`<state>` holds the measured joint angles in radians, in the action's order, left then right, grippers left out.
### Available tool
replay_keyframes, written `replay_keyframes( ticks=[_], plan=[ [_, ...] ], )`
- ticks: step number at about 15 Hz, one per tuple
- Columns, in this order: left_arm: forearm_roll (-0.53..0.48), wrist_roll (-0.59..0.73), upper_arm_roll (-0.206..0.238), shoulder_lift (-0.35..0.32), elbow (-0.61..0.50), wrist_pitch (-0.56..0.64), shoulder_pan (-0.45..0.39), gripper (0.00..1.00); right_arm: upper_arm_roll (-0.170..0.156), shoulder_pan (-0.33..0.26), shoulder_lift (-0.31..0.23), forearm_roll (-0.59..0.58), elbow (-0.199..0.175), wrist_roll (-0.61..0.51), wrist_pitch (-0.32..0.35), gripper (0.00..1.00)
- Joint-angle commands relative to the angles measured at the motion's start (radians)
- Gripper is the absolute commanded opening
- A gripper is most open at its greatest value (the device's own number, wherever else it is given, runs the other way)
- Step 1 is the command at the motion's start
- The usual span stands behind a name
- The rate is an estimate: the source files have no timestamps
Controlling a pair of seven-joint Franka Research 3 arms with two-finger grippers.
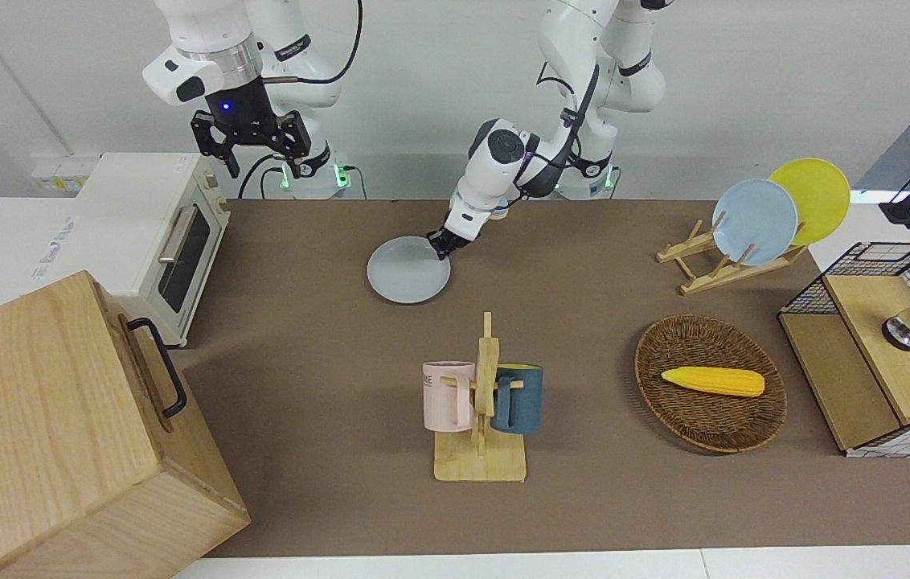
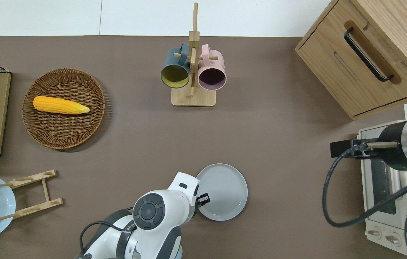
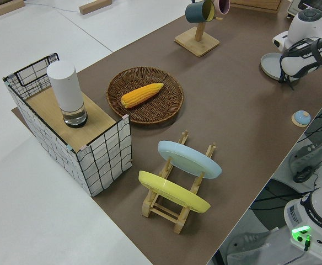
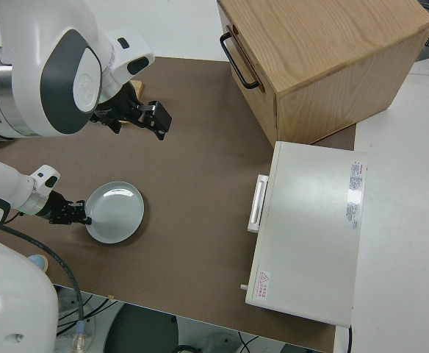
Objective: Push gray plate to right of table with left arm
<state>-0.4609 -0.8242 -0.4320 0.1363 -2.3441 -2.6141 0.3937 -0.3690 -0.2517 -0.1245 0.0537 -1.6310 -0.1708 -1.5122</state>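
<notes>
The gray plate [image 1: 408, 269] [image 2: 222, 191] lies flat on the brown table [image 1: 600, 314], near the robots' edge and about midway along it. It also shows in the right side view [image 4: 115, 212] and the left side view [image 3: 270, 63]. My left gripper [image 1: 439, 244] [image 2: 203, 199] is low at the plate's rim on the side toward the left arm's end, touching it; I cannot tell how its fingers stand. My right gripper [image 1: 250, 137] is parked.
A mug tree [image 1: 481, 402] with a pink and a dark blue mug stands farther from the robots than the plate. A toaster oven [image 1: 153, 225] and a wooden cabinet [image 1: 61, 434] fill the right arm's end. A wicker basket with corn [image 1: 711, 382], a plate rack [image 1: 744, 241] and a wire crate [image 1: 881, 338] are at the left arm's end.
</notes>
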Motion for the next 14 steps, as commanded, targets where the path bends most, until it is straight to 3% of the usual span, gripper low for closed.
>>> replay_keyframes(
  ticks=[1, 4, 9, 10, 12, 14],
  plan=[
    [-0.013, -0.016, 0.065, 0.066, 0.055, -0.027, 0.083, 0.00, -0.014, -0.024, -0.027, 0.021, -0.027, -0.010, 0.000, 0.996],
    [-0.015, -0.044, 0.107, 0.112, 0.095, -0.058, 0.149, 0.00, -0.014, -0.024, -0.027, 0.021, -0.027, -0.010, 0.000, 0.996],
    [-0.013, -0.089, 0.108, 0.141, 0.131, -0.073, 0.163, 0.00, -0.014, -0.024, -0.027, 0.021, -0.027, -0.010, 0.000, 0.996],
    [-0.013, -0.089, 0.108, 0.141, 0.131, -0.073, 0.163, 0.04, -0.014, -0.024, -0.027, 0.021, -0.027, -0.012, 0.000, 0.996],
    [-0.013, -0.090, 0.110, 0.137, 0.129, -0.070, 0.162, 0.19, -0.014, -0.024, -0.027, 0.021, -0.027, -0.012, 0.000, 0.996],
    [-0.013, -0.085, 0.108, 0.117, 0.129, -0.055, 0.148, 0.50, -0.014, -0.024, -0.027, 0.021, -0.027, -0.010, 0.000, 0.996]
  ],
)
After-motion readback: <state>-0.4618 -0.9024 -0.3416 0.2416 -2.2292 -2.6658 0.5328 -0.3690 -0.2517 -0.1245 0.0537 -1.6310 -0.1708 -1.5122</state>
